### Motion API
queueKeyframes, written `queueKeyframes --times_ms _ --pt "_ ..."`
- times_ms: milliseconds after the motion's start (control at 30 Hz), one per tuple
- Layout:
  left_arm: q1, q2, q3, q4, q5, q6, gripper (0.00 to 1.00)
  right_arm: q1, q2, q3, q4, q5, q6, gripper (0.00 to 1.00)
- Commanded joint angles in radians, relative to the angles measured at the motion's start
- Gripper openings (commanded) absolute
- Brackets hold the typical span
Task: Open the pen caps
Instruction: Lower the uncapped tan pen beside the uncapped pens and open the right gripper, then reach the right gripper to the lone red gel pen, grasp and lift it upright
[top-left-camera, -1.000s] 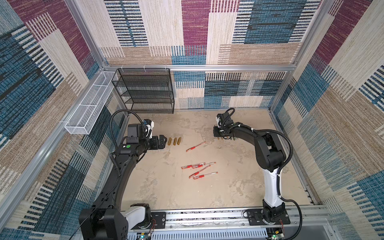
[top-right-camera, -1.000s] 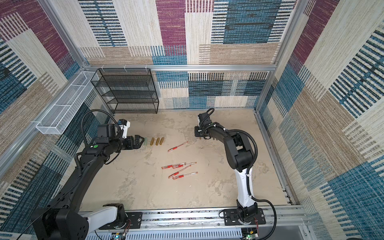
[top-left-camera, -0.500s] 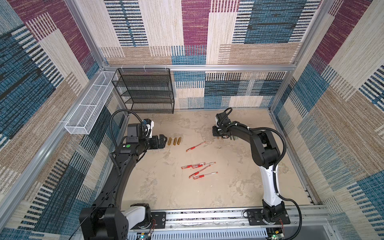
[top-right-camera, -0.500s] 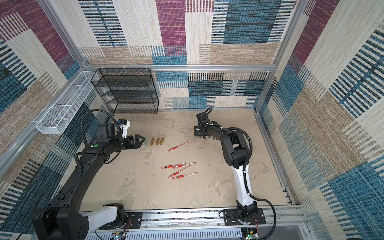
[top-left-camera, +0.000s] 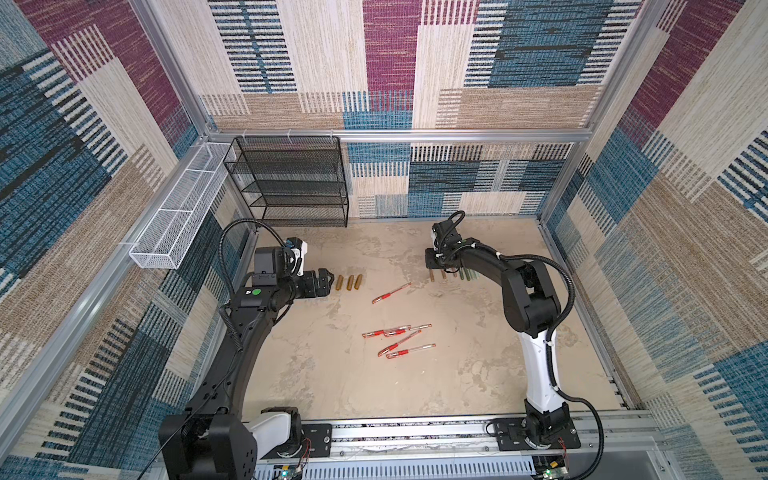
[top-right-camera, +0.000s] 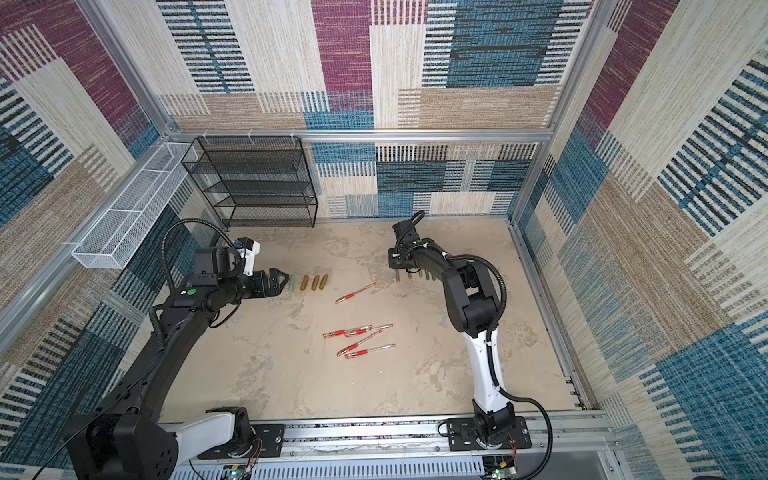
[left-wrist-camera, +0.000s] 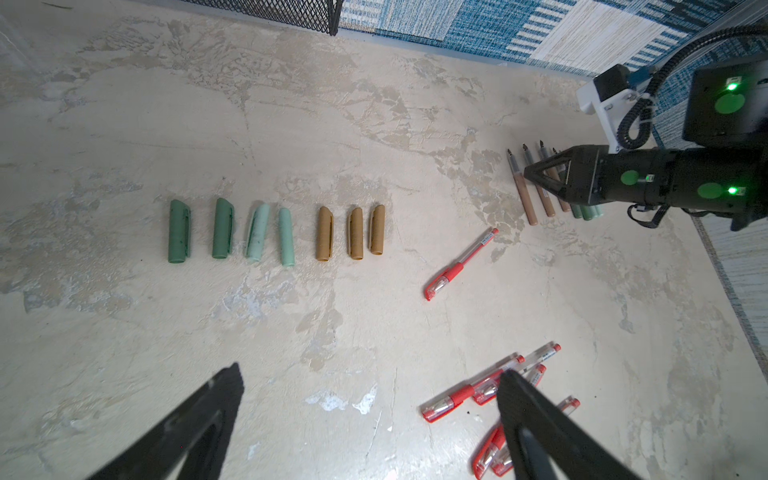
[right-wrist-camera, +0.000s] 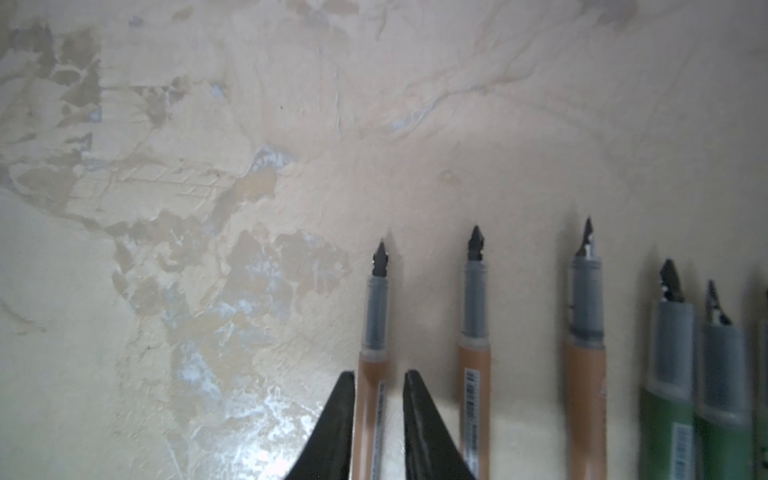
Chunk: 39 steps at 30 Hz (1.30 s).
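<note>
Several loose green pen caps (left-wrist-camera: 222, 228) and three gold pen caps (left-wrist-camera: 355, 233) lie in a row; the gold ones show in both top views (top-left-camera: 349, 282) (top-right-camera: 316, 282). My left gripper (top-left-camera: 330, 279) (top-right-camera: 286, 277) (left-wrist-camera: 370, 370) hovers beside that row, open and holding nothing. Uncapped pen bodies, tan (right-wrist-camera: 473, 332) and green (right-wrist-camera: 665, 415), lie side by side. My right gripper (top-left-camera: 432, 269) (top-right-camera: 398, 270) (right-wrist-camera: 378, 374) straddles the end tan body (right-wrist-camera: 374, 332), jaws slightly apart, with a gap on one side. One red pen lies between the rows with its cap on.
A black wire shelf (top-left-camera: 291, 183) stands at the back left, with a white wire basket (top-left-camera: 178, 220) on the left wall. A cluster of several red pens (top-left-camera: 399, 338) (top-right-camera: 361, 338) lies mid-floor. Patterned walls close three sides, and a metal rail (top-left-camera: 415, 432) runs along the front.
My right gripper's jaws have parted a little around the tan pen body, and that arm's elbow has shifted slightly left. The left arm has not moved.
</note>
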Motion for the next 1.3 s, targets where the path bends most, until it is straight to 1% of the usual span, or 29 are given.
queueKeyframes --times_ms 0,100,200,267,367,500,600,767,867,1133,1267 --pt "0.003 -0.001 -0.001 0.019 0.016 -0.016 0.99 0.008 -0.036 0.019 -0.018 -0.001 0.009 0.28" --pt "0.004 0.004 0.002 0.022 0.02 -0.019 0.99 0.023 -0.047 0.036 -0.032 -0.023 0.021 0.34" --pt "0.005 0.007 0.005 0.023 0.021 -0.021 0.99 0.05 -0.042 0.053 -0.034 -0.076 0.031 0.39" --pt "0.005 0.008 0.005 0.022 0.021 -0.021 0.99 0.075 -0.025 0.074 -0.041 -0.12 0.039 0.42" --pt "0.006 0.007 0.006 0.021 0.021 -0.02 0.99 0.109 0.004 0.107 -0.053 -0.163 0.046 0.48" --pt "0.006 0.005 0.005 0.022 0.021 -0.022 0.99 0.144 0.052 0.139 -0.059 -0.229 0.061 0.53" --pt "0.006 0.006 0.006 0.02 0.022 -0.024 0.99 0.16 0.082 0.158 -0.073 -0.243 0.068 0.56" --pt "0.006 0.008 0.008 0.019 0.022 -0.025 0.99 0.169 0.102 0.159 -0.086 -0.277 0.078 0.57" --pt "0.006 0.009 0.01 0.019 0.022 -0.025 0.99 0.169 0.093 0.13 -0.082 -0.285 0.082 0.57" --pt "0.006 0.007 0.008 0.021 0.024 -0.026 0.99 0.168 0.035 -0.006 -0.056 -0.294 0.087 0.56" --pt "0.008 0.007 0.006 0.022 0.021 -0.025 0.99 0.174 -0.021 -0.102 -0.017 -0.3 0.103 0.55"
